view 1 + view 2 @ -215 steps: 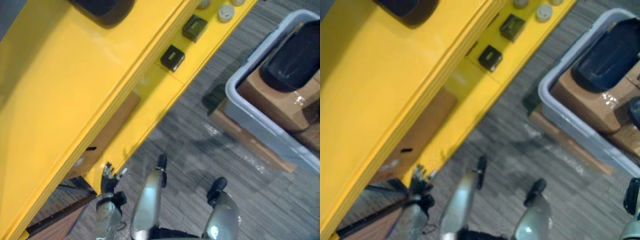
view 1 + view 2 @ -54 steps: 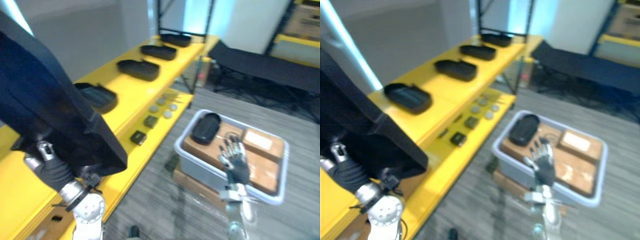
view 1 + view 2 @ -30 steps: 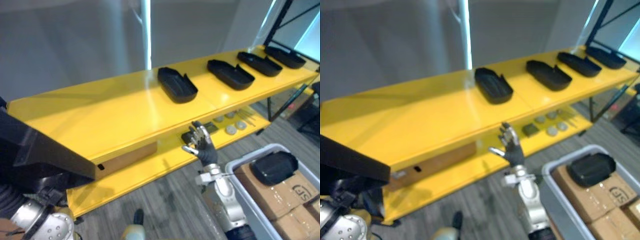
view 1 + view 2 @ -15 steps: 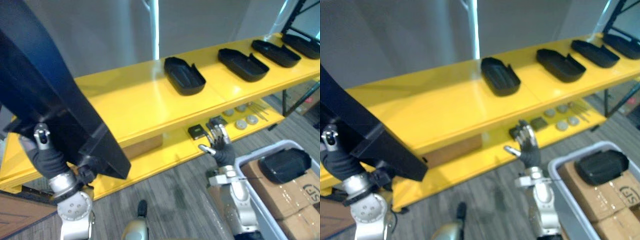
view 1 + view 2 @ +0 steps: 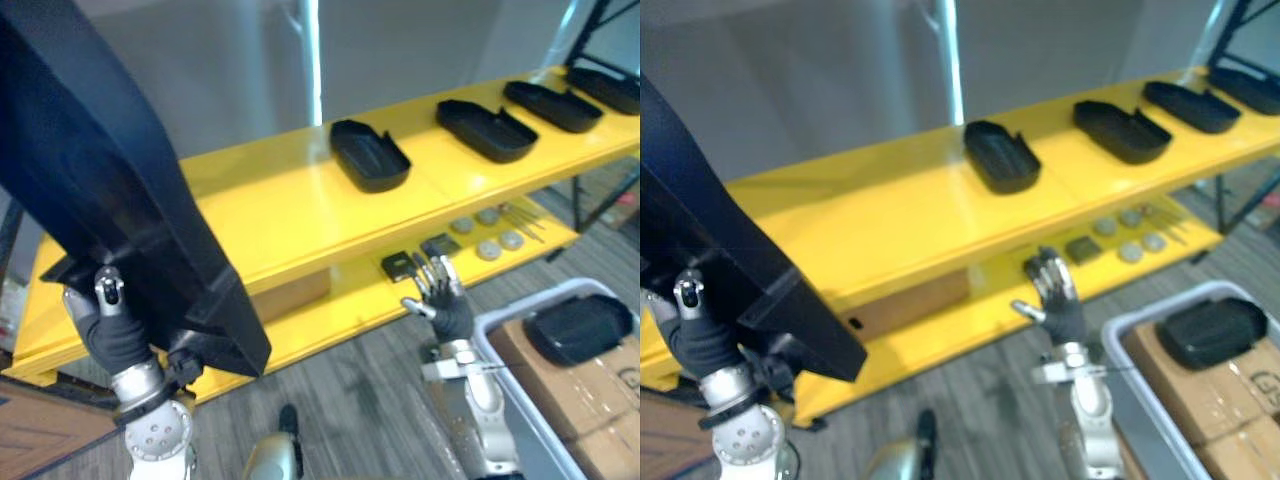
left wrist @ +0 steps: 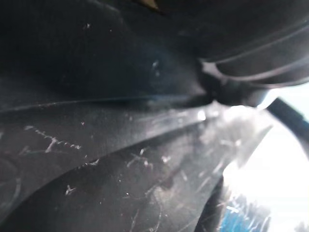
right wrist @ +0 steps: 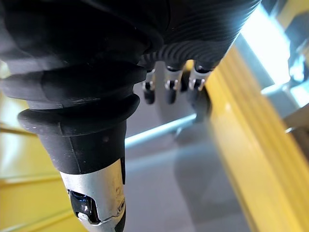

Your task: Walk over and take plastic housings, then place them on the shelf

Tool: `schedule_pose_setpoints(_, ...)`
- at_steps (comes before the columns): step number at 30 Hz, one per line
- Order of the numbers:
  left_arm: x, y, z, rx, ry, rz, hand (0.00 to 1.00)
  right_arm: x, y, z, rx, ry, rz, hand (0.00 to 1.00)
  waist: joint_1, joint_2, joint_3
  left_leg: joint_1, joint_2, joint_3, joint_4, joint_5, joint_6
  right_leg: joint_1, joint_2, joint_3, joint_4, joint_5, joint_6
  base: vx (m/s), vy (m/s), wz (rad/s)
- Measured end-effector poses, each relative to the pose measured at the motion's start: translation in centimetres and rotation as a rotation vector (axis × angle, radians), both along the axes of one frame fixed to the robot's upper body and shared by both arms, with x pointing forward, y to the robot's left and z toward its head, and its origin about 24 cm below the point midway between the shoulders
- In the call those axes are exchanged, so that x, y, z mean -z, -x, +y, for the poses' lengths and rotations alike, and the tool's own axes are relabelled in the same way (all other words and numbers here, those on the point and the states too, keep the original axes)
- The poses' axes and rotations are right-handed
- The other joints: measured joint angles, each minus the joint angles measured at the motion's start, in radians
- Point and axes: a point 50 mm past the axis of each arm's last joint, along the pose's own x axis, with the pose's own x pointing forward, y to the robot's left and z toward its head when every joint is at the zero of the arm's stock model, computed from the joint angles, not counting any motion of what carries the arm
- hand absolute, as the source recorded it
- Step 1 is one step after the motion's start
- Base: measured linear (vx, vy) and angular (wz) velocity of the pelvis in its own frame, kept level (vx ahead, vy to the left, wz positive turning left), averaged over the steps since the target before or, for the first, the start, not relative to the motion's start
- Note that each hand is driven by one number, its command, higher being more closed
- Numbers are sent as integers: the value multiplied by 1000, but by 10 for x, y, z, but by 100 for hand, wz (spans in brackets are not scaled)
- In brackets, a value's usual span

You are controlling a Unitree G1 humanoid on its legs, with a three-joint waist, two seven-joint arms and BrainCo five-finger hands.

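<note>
Grey wall stands behind a long yellow shelf [image 5: 290, 215] with a top board and a lower board. Four black plastic housings [image 5: 368, 155] lie in a row on the top board, well apart from each other. Small dark boxes [image 5: 398, 265] and round grey discs [image 5: 487, 250] sit on the lower board.

On the left, very near the camera, the left hand [image 5: 112, 335] holds up a big black housing [image 5: 100, 180], tilted, in front of the shelf. That hand is closed on the housing.

The right hand [image 5: 447, 305] is open and holds nothing. It is up in front of the lower board, near the dark boxes.

On the floor to the right is a grey bin [image 5: 1140, 322] with brown boxes [image 5: 610, 400] in it. One more housing [image 5: 578, 328] lies on top of them.
</note>
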Motion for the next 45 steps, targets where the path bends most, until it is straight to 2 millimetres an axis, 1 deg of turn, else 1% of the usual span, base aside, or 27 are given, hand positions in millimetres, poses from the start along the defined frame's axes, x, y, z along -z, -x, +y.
schedule_pose_setpoints(1, -5, -3, 1, 6, -37, -18, 100, -2, 0, -1, 29, -7, -13, 0, -7, -18, 6, 16, -24, -21, 14, -36, 3, -104, -59, 92, 237, 73, -84, 327, 190, 55)
schedule_pose_setpoints(2, -11, -4, 3, 6, -83, -29, 100, -3, 0, -2, 46, -3, -22, 0, -18, -28, 10, 70, -32, -30, -36, -37, 6, -177, -83, 155, 382, 209, -91, 258, 151, 44)
schedule_pose_setpoints(3, -14, -3, 5, 2, -107, -37, 100, -5, -1, -2, 49, 4, -32, 0, -19, -27, 10, 90, -29, -38, -61, -37, 7, -202, -81, 167, 406, 211, -79, 297, 83, 21)
schedule_pose_setpoints(4, -20, -4, 8, -7, -138, -60, 100, -12, -5, -2, 51, 16, -67, 0, -23, -27, 8, 115, -15, -52, -94, -35, 12, -253, -58, 175, 400, 134, -72, 295, 51, 14)
schedule_pose_setpoints(5, -26, -7, 11, -19, -150, -83, 100, -22, -11, -3, 57, 23, -117, 0, -27, -25, 8, 143, 2, -58, -123, -34, 12, -286, -13, 189, 308, 86, -65, 296, 46, 17)
schedule_pose_setpoints(6, -29, -10, 12, -18, -142, -94, 100, -28, -13, -5, 65, 24, -143, 0, -31, -23, 9, 156, 8, -67, -132, -32, -1, -289, 7, 191, 243, 78, -52, 298, 35, 22)
schedule_pose_setpoints(8, -34, -21, 14, -19, -102, -117, 100, -45, -16, -14, 102, 31, -217, 0, -30, -20, 9, 190, 25, -87, -149, -55, -24, -350, 55, 272, 43, 89, -33, 297, -9, 22)
schedule_pose_setpoints(9, -33, -24, 15, -26, -89, -112, 100, -48, -17, -15, 108, 34, -228, 0, -31, -17, 7, 196, 32, -91, -148, -64, -32, -366, 62, 293, 6, 98, -19, 284, -80, 24)
schedule_pose_setpoints(10, -29, -28, 17, -45, -62, -88, 100, -49, -17, -18, 114, 39, -232, 0, -38, -11, 4, 209, 47, -110, -145, -81, -52, -387, 86, 337, -57, 117, 7, 232, -98, 32)
schedule_pose_setpoints(12, -22, -31, 21, -71, -38, -40, 100, -48, -15, -23, 112, 52, -225, 0, -57, -16, -2, 228, 59, -159, -145, -102, -87, -382, 106, 366, -132, 150, 31, 342, -275, 72)
schedule_pose_setpoints(14, -18, -31, 23, -72, -24, -11, 100, -52, -12, -25, 111, 63, -239, 0, -61, -43, -30, 222, 64, -201, -144, -128, -128, -364, 124, 369, -224, 245, 19, 374, -458, 95)
schedule_pose_setpoints(15, -9, -31, 19, -54, 20, 20, 100, -52, -11, -31, 116, 94, -232, 0, -69, -13, -47, 210, 106, -236, -135, -145, -153, -332, 151, 312, -230, 286, 47, 305, -384, 113)
schedule_pose_setpoints(16, -1, -30, 13, -32, 60, 53, 100, -52, -9, -40, 137, 129, -219, 0, -76, 35, -78, 184, 176, -161, -141, -130, -149, -310, 181, 245, -265, 283, 23, 303, -343, 119)
schedule_pose_setpoints(18, 2, -31, 8, -4, 73, 65, 100, -57, -7, -55, 187, 172, -228, 0, -78, 70, -89, 189, 207, -45, -173, -57, -155, -272, 188, 185, -287, 283, 14, 279, -236, 104)
schedule_pose_setpoints(20, -4, -32, 3, 44, 36, 50, 100, -73, -1, -75, 303, 274, -281, 0, -83, 85, -100, 251, 197, 90, -278, 42, -140, -200, 182, 123, -296, 277, 3, 245, -169, 111)
schedule_pose_setpoints(21, -5, -32, 3, 48, 31, 46, 100, -77, 0, -76, 316, 284, -297, 0, -81, 86, -100, 261, 196, 91, -290, 49, -138, -194, 183, 123, -296, 275, 1, 200, -86, 60)
schedule_pose_setpoints(23, -17, -26, 0, 76, -10, -10, 100, -114, 11, -77, 398, 373, -480, 0, -73, 89, -104, 303, 188, 94, -359, 79, -140, -176, 193, 126, -305, 271, -7, 154, -60, 12)
schedule_pose_setpoints(24, -19, -25, -1, 83, -20, -20, 100, -122, 14, -77, 415, 386, -519, 0, -72, 88, -105, 307, 188, 96, -365, 79, -140, -176, 193, 128, -309, 271, -6, 106, -29, -17)
schedule_pose_setpoints(25, -24, -24, -2, 99, -52, -34, 100, -139, 24, -79, 473, 411, -607, 0, -74, 83, -109, 318, 183, 117, -382, 79, -140, -176, 194, 134, -319, 271, -6, 83, -1, -28)
schedule_pose_setpoints(26, -28, -25, -1, 111, -96, -31, 100, -151, 34, -84, 517, 406, -668, 0, -80, 65, -109, 330, 178, 130, -393, 79, -141, -173, 192, 141, -335, 272, -4, 72, 9, -35)
schedule_pose_setpoints(29, -34, -32, 4, 141, -166, 16, 100, -165, 60, -101, 609, 383, -749, 0, -101, 20, -126, 344, 169, 169, -412, 78, -141, -174, 193, 165, -378, 295, 5, 47, 21, -34)
schedule_pose_setpoints(32, -32, -37, 5, 158, -160, 78, 100, -169, 73, -107, 648, 393, -774, 0, -123, 12, -131, 371, 164, 203, -421, 69, -138, -168, 194, 192, -399, 318, 10, 28, 43, -35)
schedule_pose_setpoints(33, -31, -41, 5, 171, -167, 110, 100, -169, 78, -110, 669, 410, -773, 0, -138, 13, -130, 381, 159, 213, -421, 58, -140, -161, 192, 194, -407, 320, 11, -11, 48, -32)
schedule_pose_setpoints(35, -30, -47, 4, 223, -150, 154, 100, -169, 83, -114, 694, 425, -761, 0, -147, 21, -130, 393, 157, 235, -420, 34, -145, -160, 192, 214, -421, 323, 15, -25, 46, -35)
schedule_pose_setpoints(39, -10, -70, 2, 335, -78, 350, 100, -164, 84, -116, 708, 429, -728, 0, -169, 31, -130, 399, 151, 267, -420, 11, -153, -164, 193, 242, -455, 332, 31, -69, 13, -27)
schedule_pose_setpoints(43, 37, -93, -6, 414, 18, 669, 100, -156, 84, -119, 728, 387, -671, 0, -195, 48, -121, 398, 149, 292, -420, 8, -154, -179, 196, 267, -467, 338, 38, -92, -25, -20)
schedule_pose_setpoints(45, 48, -96, -13, 438, 28, 741, 100, -152, 84, -120, 731, 383, -643, 0, -198, 59, -122, 399, 150, 308, -420, 8, -154, -186, 198, 278, -467, 341, 39, -51, -12, -23)
